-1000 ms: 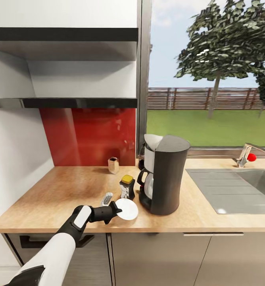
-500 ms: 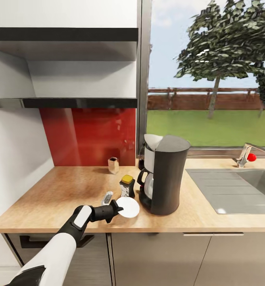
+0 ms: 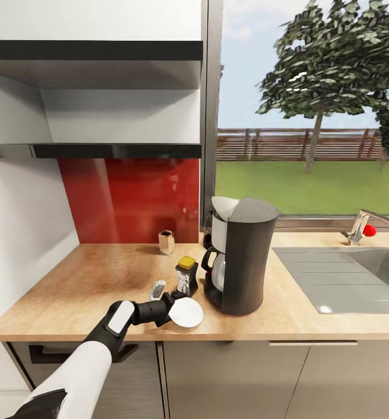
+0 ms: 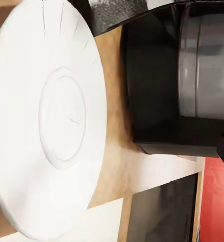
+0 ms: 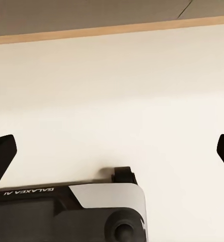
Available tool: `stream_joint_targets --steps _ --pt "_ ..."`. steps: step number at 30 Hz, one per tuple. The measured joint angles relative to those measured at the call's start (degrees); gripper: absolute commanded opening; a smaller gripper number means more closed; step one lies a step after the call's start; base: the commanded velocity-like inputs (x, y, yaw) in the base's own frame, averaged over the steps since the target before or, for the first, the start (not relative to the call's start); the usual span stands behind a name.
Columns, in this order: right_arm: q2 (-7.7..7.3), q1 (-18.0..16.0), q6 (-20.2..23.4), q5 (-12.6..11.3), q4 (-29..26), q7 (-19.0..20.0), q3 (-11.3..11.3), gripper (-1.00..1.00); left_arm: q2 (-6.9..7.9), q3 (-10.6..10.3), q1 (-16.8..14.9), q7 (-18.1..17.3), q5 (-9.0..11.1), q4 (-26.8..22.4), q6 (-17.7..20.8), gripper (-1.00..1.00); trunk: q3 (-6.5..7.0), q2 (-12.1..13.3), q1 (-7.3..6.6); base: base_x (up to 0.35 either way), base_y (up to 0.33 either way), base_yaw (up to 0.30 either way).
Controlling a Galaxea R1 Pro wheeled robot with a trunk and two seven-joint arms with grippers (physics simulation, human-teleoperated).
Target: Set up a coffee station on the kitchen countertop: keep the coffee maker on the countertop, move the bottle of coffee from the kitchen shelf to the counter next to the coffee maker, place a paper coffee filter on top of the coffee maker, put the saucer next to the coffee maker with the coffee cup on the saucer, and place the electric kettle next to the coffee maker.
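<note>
My left gripper (image 3: 171,307) is open, letting go of the white saucer (image 3: 187,313) low over the front of the kitchen countertop (image 3: 84,279), just left of the coffee maker (image 3: 244,259). In the left wrist view the saucer (image 4: 51,121) is seen face-on beside the coffee maker's base (image 4: 177,80). The paper coffee filter (image 3: 223,206) sits on top of the machine. The bottle of coffee (image 3: 187,274) stands just behind the saucer. A small whitish coffee cup (image 3: 157,289) lies by my wrist. A dark bit of the electric kettle (image 3: 207,237) peeks from behind the machine. My right gripper (image 5: 112,154) is open.
A small tan box (image 3: 166,241) stands against the red backsplash. The black kitchen shelf (image 3: 101,151) hangs above the counter's left part. A steel sink (image 3: 346,279) with a faucet (image 3: 360,227) lies to the right. The counter's front edge runs right below the saucer.
The saucer first edged towards the coffee maker, then came down and back a little and tilted flatter. The left arm barely moved otherwise.
</note>
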Motion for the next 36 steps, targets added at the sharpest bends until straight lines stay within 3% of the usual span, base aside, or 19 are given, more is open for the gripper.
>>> stream_joint_targets --steps 24,36 --pt "0.00 0.00 0.00 0.00 0.00 0.00 0.00 1.00 0.49 0.02 0.00 0.21 -0.04 -0.21 0.19 1.00 0.00 0.00 0.00 -0.017 0.109 0.000" --pt "0.00 0.01 0.00 0.00 0.00 0.00 0.00 1.00 0.57 -0.02 0.52 -0.25 -0.04 -0.38 0.28 1.00 0.00 0.00 0.04 -0.303 0.000 0.000"
